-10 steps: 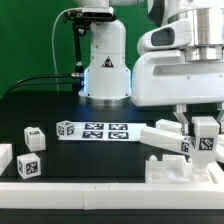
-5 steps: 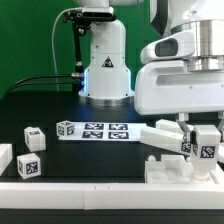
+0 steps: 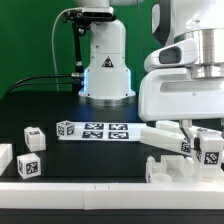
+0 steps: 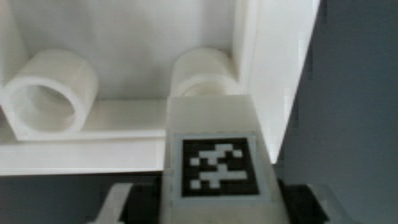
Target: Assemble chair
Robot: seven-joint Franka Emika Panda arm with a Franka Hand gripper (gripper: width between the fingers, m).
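The main risk is a crooked mate. The tagged white part (image 4: 217,160) I carry hangs right at the chair body (image 3: 183,170). If it goes down tilted or off its seat, it could jam against the wall beside the two round sockets (image 4: 54,92), or slip past and shove the whole body along the desk (image 3: 40,110). Too hard a push could also twist the part in my grip, since I hold it only by its sides. The long bar (image 3: 165,137) lies slanted just behind the body, close enough that a sideways correction might knock it.

My jaws are clamped on the tagged part, one finger on each flank, with its tag facing the wrist camera. The chair body sits directly below and ahead of the jaws, at the near edge of the desk on the exterior view's right, its open side with the sockets turned toward me. I cannot tell whether the part already touches the body, because the wrist view is too blurred along that edge
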